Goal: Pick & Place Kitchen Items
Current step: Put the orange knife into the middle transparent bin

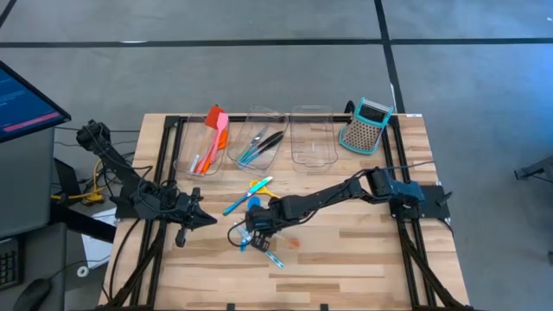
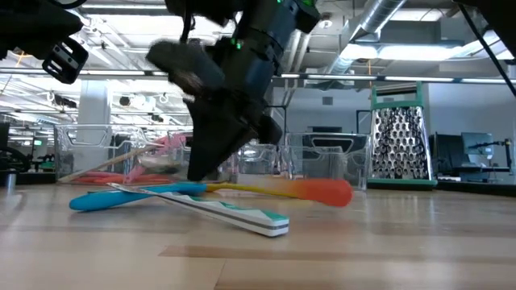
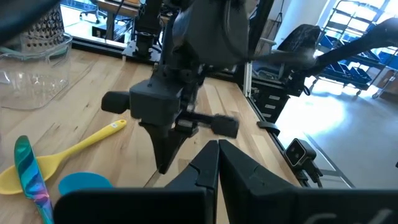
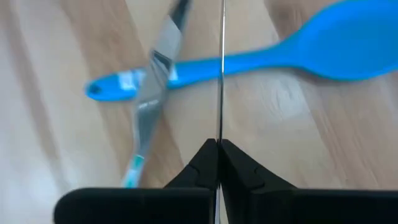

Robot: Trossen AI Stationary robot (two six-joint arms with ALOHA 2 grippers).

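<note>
Wooden table (image 1: 346,250) fills the overhead view, with three clear bins (image 1: 259,142) and a grater (image 1: 365,125) along its far edge. Two bins already hold utensils; the third looks empty.

Right arm reaches in toward the table's middle, and its gripper (image 1: 257,226) hangs just above a loose cluster of utensils. Its own camera shows the fingers (image 4: 205,165) pressed together with a thin blade between them. Below lies a blue spoon (image 4: 249,56), crossed by a slim silver and teal piece (image 4: 152,87). A yellow spoon (image 1: 259,184) lies just beside them.

Left arm waits near the table's left edge, its gripper (image 1: 197,218) likewise clenched but empty.

The main risk is probably the crossed pair: closing on the spoon could catch the slim piece too, or flick it aside. Descending with fingers closed would likely just push the utensils across the wood.
</note>
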